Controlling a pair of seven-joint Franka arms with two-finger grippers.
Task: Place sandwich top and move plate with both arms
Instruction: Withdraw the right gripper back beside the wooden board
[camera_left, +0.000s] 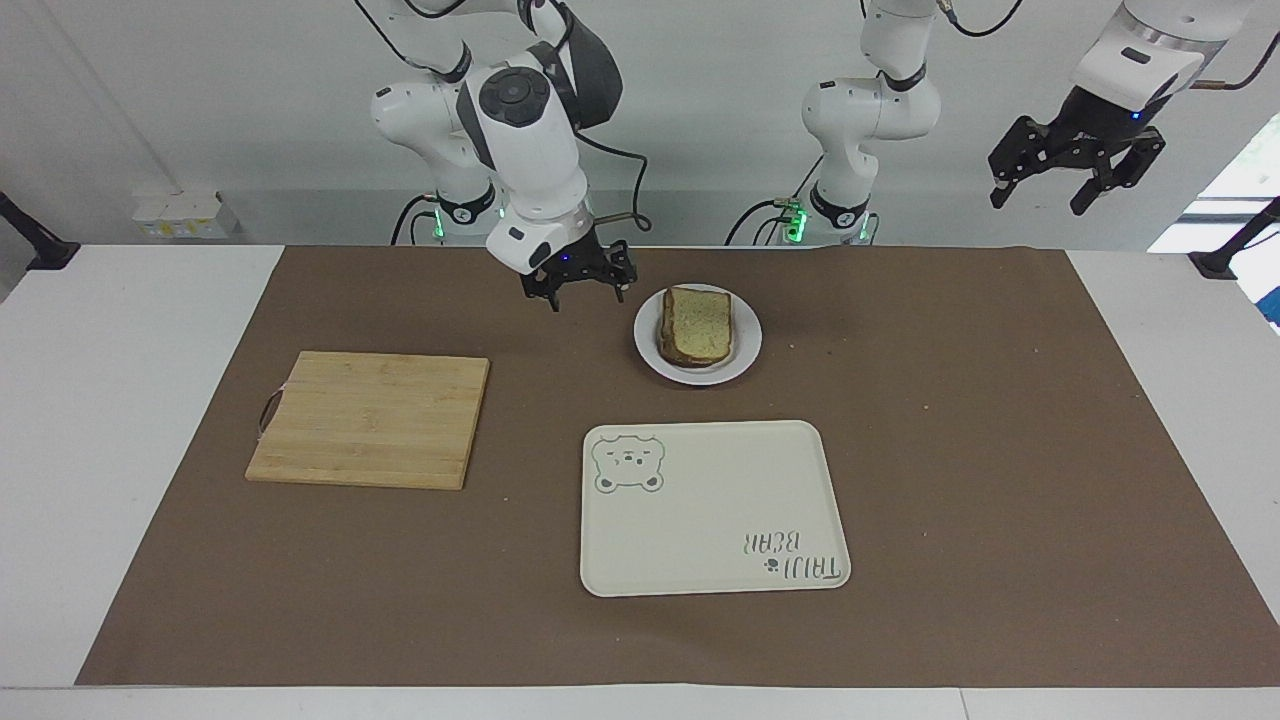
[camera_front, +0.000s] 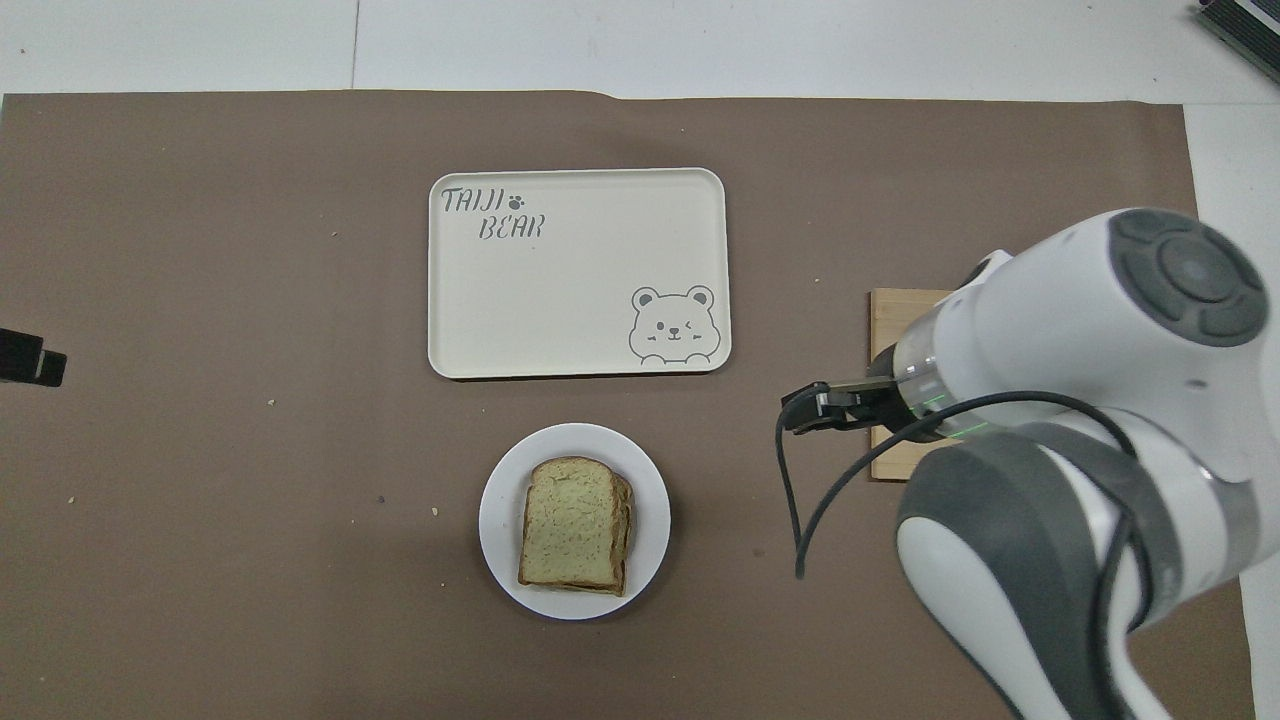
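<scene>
The sandwich top (camera_left: 698, 326) is a pale speckled bread slice lying on a stack of bread on the small white plate (camera_left: 746, 356). It also shows in the overhead view (camera_front: 573, 522), on the plate (camera_front: 498, 520). My right gripper (camera_left: 585, 293) is open and empty. It hangs well above the mat beside the plate, toward the right arm's end of the table, and shows in the overhead view (camera_front: 806, 412). My left gripper (camera_left: 1040, 200) is open and empty and waits high up, off the left arm's end of the table.
A cream tray (camera_left: 712, 508) with a bear drawing lies farther from the robots than the plate, also in the overhead view (camera_front: 578, 272). A wooden cutting board (camera_left: 370, 418) lies toward the right arm's end, partly hidden by the right arm in the overhead view (camera_front: 890, 320). A brown mat covers the table.
</scene>
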